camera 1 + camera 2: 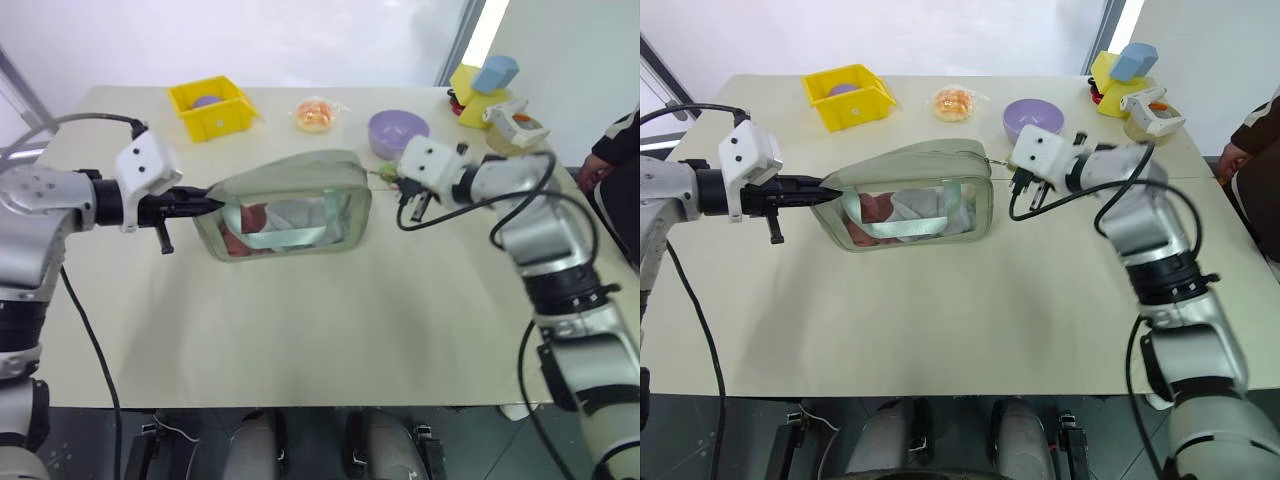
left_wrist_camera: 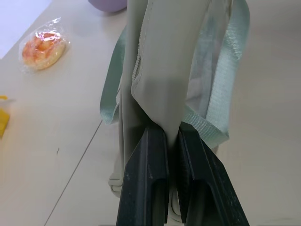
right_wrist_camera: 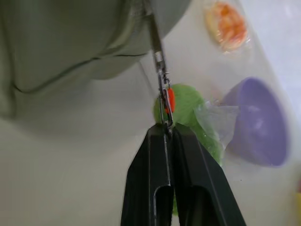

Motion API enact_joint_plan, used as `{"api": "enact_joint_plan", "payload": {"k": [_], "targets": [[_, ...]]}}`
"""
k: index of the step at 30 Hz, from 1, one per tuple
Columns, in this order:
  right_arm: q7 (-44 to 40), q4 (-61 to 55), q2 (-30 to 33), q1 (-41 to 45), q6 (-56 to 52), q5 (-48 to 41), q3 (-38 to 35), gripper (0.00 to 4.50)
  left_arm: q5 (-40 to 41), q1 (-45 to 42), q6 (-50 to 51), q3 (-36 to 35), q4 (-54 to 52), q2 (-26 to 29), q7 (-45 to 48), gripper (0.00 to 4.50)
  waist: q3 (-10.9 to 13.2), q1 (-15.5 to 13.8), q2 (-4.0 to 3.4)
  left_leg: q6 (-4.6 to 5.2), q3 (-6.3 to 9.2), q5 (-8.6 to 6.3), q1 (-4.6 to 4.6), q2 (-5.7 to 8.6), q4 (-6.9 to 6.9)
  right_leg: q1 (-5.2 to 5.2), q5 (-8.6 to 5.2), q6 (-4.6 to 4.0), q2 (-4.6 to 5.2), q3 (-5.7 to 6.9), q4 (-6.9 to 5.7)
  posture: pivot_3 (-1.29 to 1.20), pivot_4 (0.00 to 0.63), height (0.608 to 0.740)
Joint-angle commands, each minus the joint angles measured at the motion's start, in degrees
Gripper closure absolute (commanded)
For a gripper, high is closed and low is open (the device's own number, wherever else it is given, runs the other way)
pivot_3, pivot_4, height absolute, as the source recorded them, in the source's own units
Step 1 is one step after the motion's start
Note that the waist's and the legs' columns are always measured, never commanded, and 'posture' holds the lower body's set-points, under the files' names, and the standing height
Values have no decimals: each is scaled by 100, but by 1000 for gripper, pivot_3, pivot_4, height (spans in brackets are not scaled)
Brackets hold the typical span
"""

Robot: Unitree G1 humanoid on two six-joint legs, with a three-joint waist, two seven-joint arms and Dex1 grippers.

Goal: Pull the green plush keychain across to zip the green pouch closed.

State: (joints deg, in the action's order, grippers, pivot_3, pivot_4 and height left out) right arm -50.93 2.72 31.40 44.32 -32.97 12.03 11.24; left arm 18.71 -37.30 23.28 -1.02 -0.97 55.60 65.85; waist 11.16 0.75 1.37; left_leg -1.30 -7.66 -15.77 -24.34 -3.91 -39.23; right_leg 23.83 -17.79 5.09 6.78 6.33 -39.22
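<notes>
Clenched on the metal clasp (image 3: 164, 101) of the green plush keychain (image 3: 188, 113), the right gripper (image 3: 168, 129) draws the zip away from the green pouch (image 1: 290, 205), whose far end the left gripper (image 2: 171, 136) pinches to brace it

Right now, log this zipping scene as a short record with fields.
left end effector: shut, pinching the fabric at one end of the green pouch
right end effector: shut on the metal clip of the green plush keychain, at the pouch's other end
pouch: on the table, held between both arms, clear window toward the camera, red and white contents inside
behind pouch: yellow bin, wrapped orange item, purple bowl
</notes>
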Motion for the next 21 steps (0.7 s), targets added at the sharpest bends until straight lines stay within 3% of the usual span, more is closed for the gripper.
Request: {"api": "enact_joint_plan", "payload": {"k": [1,5,10,14,19,20,21], "targets": [[344,-164,-342,-203,-365,-164,-3,4486,-37,-53,22,4,-10,-57,-25,4500,0,-3,-2,0,0,0,0,1,0,0,0,0,0,0,-1,0,150,739],[470,-56,-594,-499,-306,-231,260,4486,-65,-106,52,24,-8,-143,-44,4500,-1,-7,-1,0,4,0,2,1,0,-3,0,0,0,0,0,0,150,739],[370,155,-179,-584,296,-71,469,4486,-113,-97,66,17,-27,-245,-100,4500,-2,-7,-1,1,6,0,13,1,0,-15,0,0,0,1,2,0,150,739],[-440,-376,268,-243,-499,-1102,-402,3102,282,-125,609,-347,-9,-358,-245,2962,-1,-33,-2,1,12,-1,18,2,0,-25,0,0,0,5,4,0,150,739],[-1042,-1206,990,-78,-1576,-2117,-1030,490,1016,19,1643,-1145,-122,-168,-402,396,0,10,-3,4,17,-2,6,1,1,-15,0,0,0,7,9,0,150,739],[-1096,-1423,1016,-44,-1875,-2402,-1197,24,1135,123,1847,-1310,-211,-90,-428,5,0,43,-3,4,17,-2,9,-1,2,-16,0,0,-2,7,8,0,150,739],[-1100,-1610,1009,-2,-2146,-2653,-1337,24,1223,222,2009,-1441,-290,-22,-465,5,0,62,-3,3,15,-2,13,-2,5,-16,0,0,-3,5,7,0,150,739]]}}
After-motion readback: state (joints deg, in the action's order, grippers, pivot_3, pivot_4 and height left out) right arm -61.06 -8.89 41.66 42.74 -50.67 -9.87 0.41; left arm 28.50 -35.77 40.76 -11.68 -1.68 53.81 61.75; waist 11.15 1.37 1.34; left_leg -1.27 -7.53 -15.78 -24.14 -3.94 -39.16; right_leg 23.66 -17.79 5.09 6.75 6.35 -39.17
